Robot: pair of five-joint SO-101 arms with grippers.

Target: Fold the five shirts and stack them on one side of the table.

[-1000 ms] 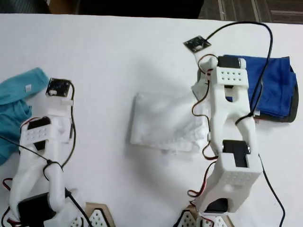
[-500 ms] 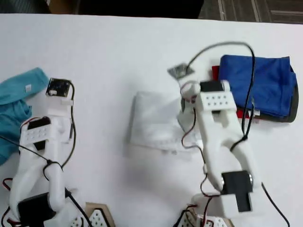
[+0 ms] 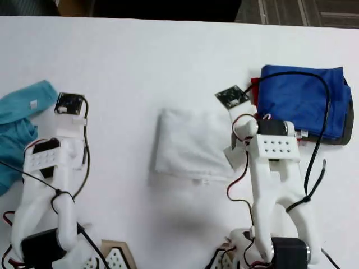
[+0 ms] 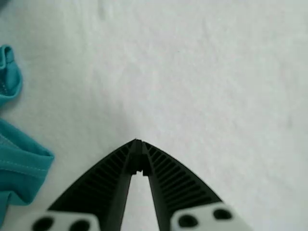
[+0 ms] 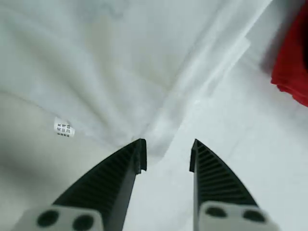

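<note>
A folded white shirt [image 3: 188, 145] lies in the middle of the table. In the right wrist view my right gripper [image 5: 167, 147] is open just above the white shirt's [image 5: 96, 72] edge, one finger over the cloth and the other over bare table, holding nothing. A folded blue shirt [image 3: 305, 101] tops a stack at the right, over a red shirt [image 3: 255, 88] and a dark one [image 3: 346, 133]. A crumpled teal shirt [image 3: 19, 126] lies at the left edge. My left gripper [image 4: 138, 147] is shut and empty over bare table, beside the teal shirt [image 4: 17, 166].
The white table [image 3: 140, 61] is bare at the back. A small label [image 5: 63, 129] shows on the white shirt. The right arm's black cable [image 3: 322, 134] arcs over the stack.
The right arm swung left over the white shirt, then came back right and nearer, to the shirt's right edge. The white shirt now lies flatter. The left arm has not moved.
</note>
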